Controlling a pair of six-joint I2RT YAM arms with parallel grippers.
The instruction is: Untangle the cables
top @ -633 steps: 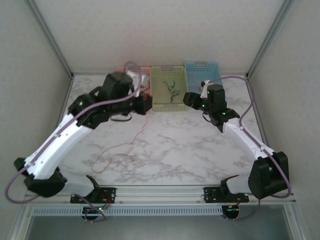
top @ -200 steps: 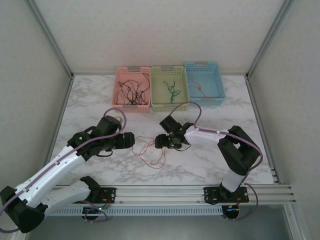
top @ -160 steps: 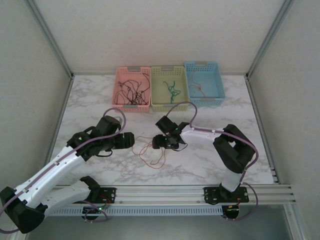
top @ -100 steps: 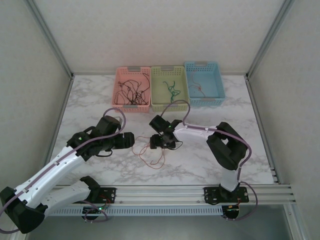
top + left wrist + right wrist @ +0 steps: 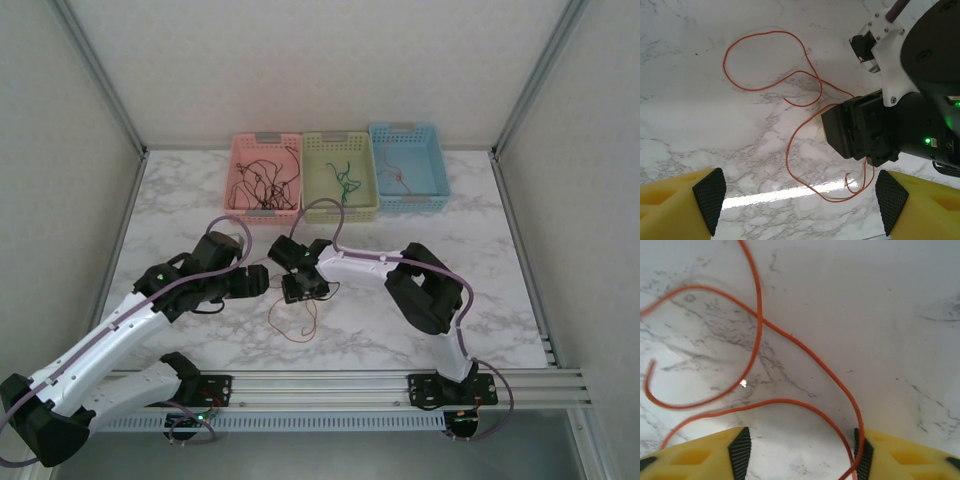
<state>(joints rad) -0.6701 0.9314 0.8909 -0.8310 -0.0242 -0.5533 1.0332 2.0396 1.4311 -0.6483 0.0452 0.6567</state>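
**A:** Where is the cable?

**B:** The orange wire (image 5: 296, 320) lies in loose loops on the marble table (image 5: 500, 250), just below the middle of the overhead view and between the two arms. The black wires (image 5: 268, 180) sit in the pink basket (image 5: 266, 213) at the top.

**A:** And the fingers?

**B:** The left gripper (image 5: 800, 200) is spread wide, hovering beside the loops. The right gripper (image 5: 801, 452) is right over the wire with its pads apart. One strand runs between them, close to the pad at the lower right of its wrist view. It doesn't look pinched.

**A:** How will it handle?

**B:** Probably feather-light, limp and thin enough to slip out of the pads. I'd take a single strand near a free end, away from the crossings, and lift gently so the loops fall open rather than tighten.
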